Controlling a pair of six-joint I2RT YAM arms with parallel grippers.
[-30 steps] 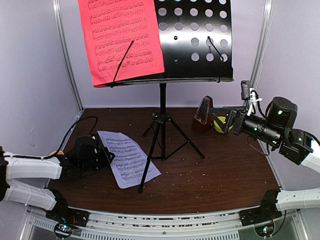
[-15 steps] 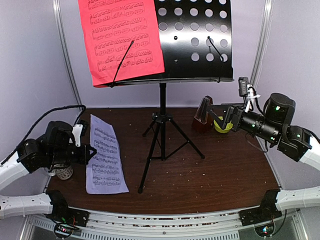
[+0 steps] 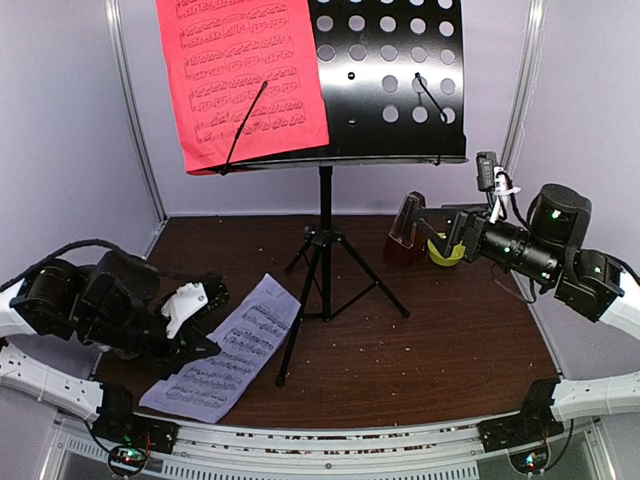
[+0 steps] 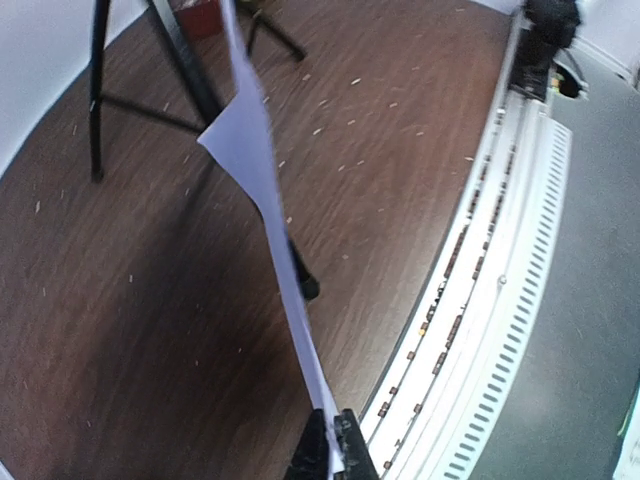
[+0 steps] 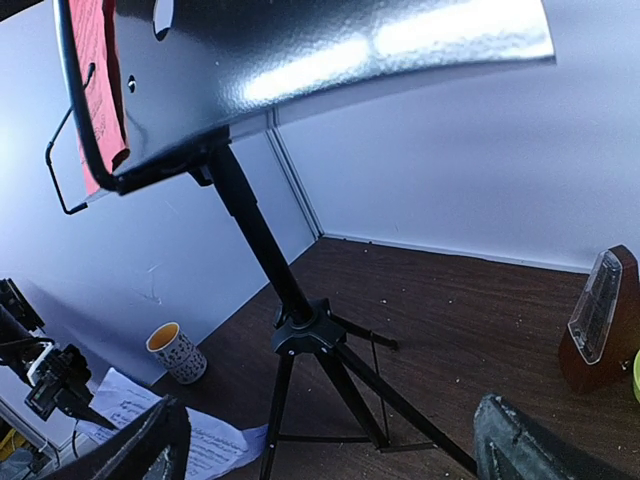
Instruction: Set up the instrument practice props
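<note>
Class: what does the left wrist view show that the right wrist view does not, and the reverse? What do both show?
Left wrist only: the slotted metal rail at the near edge. Right wrist only: the patterned mug, the red sheet on the stand's desk. Both: the white sheet held by the left gripper, the tripod legs, the metronome, the brown table.

top: overhead, rear | left wrist: close along sheet | right wrist: below stand (all share)
</note>
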